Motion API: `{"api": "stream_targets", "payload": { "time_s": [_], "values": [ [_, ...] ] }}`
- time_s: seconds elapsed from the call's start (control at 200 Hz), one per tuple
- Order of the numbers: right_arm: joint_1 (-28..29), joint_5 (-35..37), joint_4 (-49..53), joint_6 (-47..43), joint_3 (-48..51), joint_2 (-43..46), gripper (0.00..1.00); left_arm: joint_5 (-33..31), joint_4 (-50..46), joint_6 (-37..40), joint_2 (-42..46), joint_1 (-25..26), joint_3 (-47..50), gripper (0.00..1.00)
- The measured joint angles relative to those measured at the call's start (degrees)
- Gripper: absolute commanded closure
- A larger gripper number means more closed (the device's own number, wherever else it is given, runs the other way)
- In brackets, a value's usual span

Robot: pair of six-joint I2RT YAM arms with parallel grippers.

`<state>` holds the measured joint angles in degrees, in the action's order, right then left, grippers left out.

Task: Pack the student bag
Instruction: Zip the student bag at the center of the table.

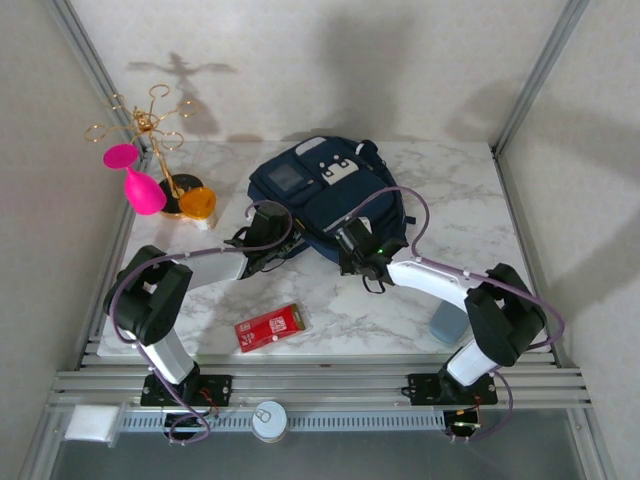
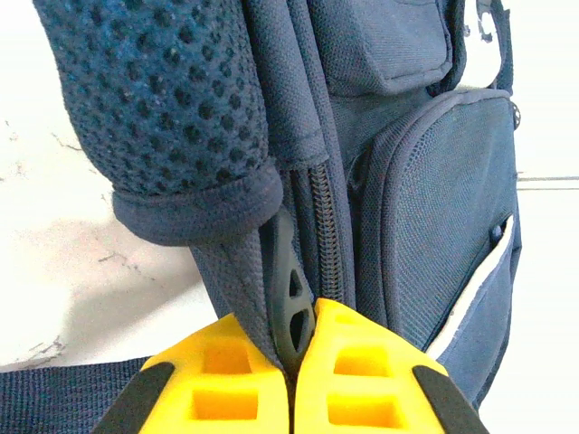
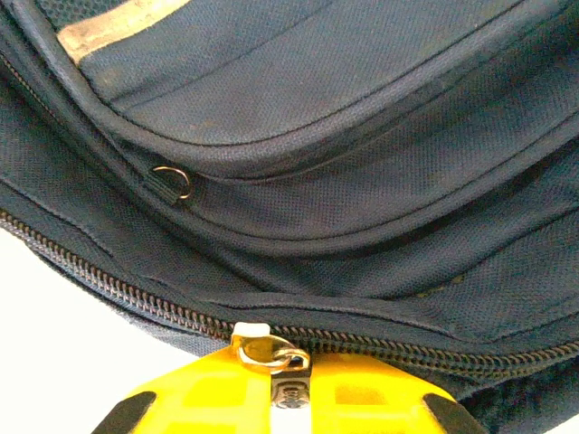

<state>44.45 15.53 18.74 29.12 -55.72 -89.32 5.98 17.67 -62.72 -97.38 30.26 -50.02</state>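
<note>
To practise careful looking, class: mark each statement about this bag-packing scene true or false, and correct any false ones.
1. The left gripper is shut on the student bag, beside a zipper. True.
2. The red packet is inside the bag. False: it lies on the table, outside the bag.
3. The right gripper pinches the zipper pull. True.
4. The gold stand is to the bag's right. False: it stands to its left.
</note>
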Motion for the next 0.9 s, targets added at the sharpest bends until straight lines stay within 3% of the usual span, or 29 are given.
{"api": "stream_targets", "payload": {
  "time_s": [0.36,0.521,0.646,0.711,0.776,0.896],
  "values": [
    [-2.8,-0.9,1.2,-0.5,4.9,9.3,1.00,2.3,-6.4,4.3,1.2,-1.8,-3.3,1.00],
    [-1.7,-5.9,-0.5,-2.1,5.3,11.0,1.00,3.0,-9.0,7.3,1.3,-3.6,-4.5,1.00],
    [-0.7,-9.7,-2.0,-2.4,5.4,11.1,1.00,3.8,-9.8,8.3,2.7,-5.0,-3.7,0.65],
    [-0.6,-10.8,-2.6,-2.3,5.4,10.8,1.00,3.7,-9.1,7.4,5.4,-5.1,-1.4,0.52],
    [-0.6,-11.5,-3.2,-2.1,5.5,10.2,1.00,3.3,-8.3,5.6,9.0,-4.2,1.8,0.42],
    [-0.6,-12.8,-4.4,-1.8,6.3,9.1,1.00,3.4,-4.0,-1.2,14.4,0.1,7.8,0.33]
  ]
}}
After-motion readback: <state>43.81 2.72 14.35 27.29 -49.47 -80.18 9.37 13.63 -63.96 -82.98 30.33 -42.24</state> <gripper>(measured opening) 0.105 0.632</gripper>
